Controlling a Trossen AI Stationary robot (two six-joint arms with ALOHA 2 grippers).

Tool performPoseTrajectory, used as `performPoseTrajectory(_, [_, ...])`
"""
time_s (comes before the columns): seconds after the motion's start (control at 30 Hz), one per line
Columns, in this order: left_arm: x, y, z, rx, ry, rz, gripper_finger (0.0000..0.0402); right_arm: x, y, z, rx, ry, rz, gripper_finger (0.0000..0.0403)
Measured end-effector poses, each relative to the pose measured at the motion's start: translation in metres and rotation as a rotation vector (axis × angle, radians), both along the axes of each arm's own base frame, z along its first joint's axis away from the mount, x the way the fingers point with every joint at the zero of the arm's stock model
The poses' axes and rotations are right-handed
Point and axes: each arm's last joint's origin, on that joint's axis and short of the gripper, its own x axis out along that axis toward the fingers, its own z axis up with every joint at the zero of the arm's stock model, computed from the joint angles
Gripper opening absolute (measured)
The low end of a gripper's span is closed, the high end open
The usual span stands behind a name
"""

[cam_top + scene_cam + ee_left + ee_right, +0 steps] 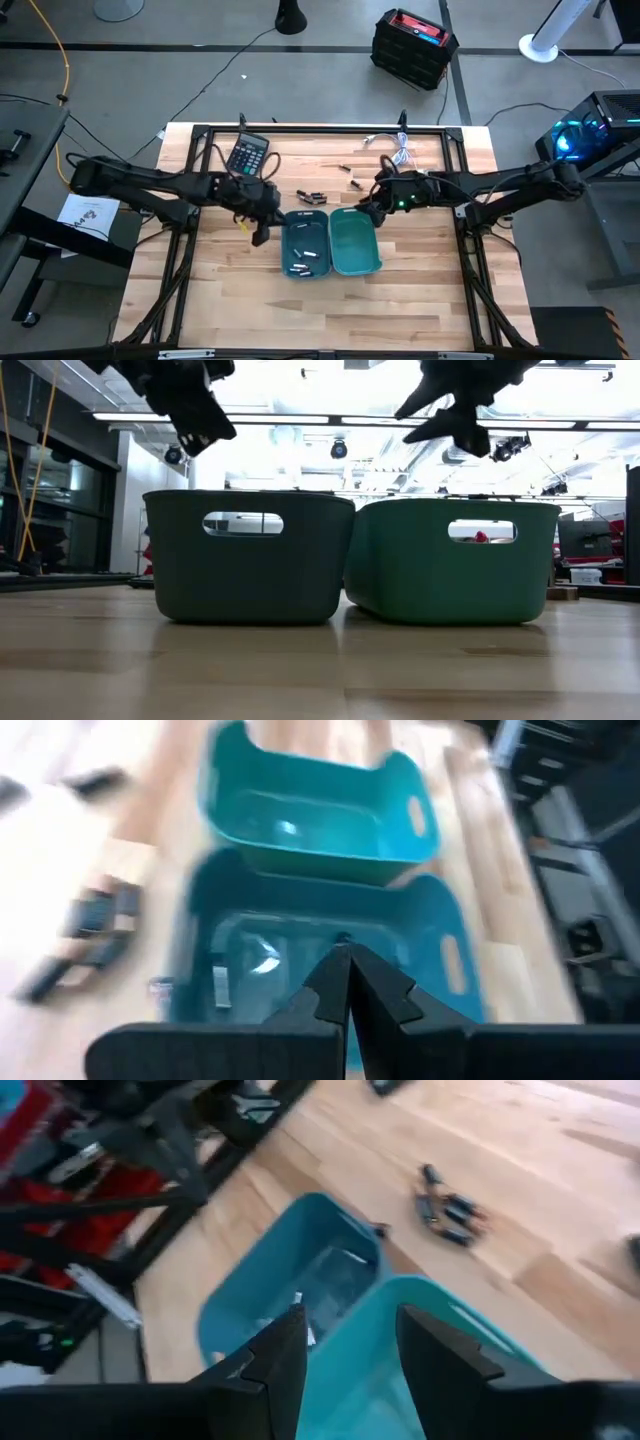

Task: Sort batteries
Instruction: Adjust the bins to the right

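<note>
High view: dark bin [304,247] holds batteries [305,262]; left end effector [262,233] together, right end effector [367,213] apart.

No words or numbers can be read anywhere. The calculator [246,155] near the far left edge of the tabletop [220,300] has keys too small to read. The white paper [88,213] beside the table's left edge has a blurry mark.
</note>
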Motion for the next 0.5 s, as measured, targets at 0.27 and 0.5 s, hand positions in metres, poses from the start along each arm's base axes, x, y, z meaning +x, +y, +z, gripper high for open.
performPoseTrajectory(0.27, [-0.032, 0.038, 0.007, 0.173, 0.11, 0.406, 0.0, 0.034, 0.007, -0.031, 0.023, 0.033, -0.003, 0.0013])
performPoseTrajectory(0.5, [-0.022, 0.04, -0.042, -0.06, 0.346, 0.293, 0.0, 0.041, 0.014, -0.015, 0.001, 0.078, 0.007, 0.0003])
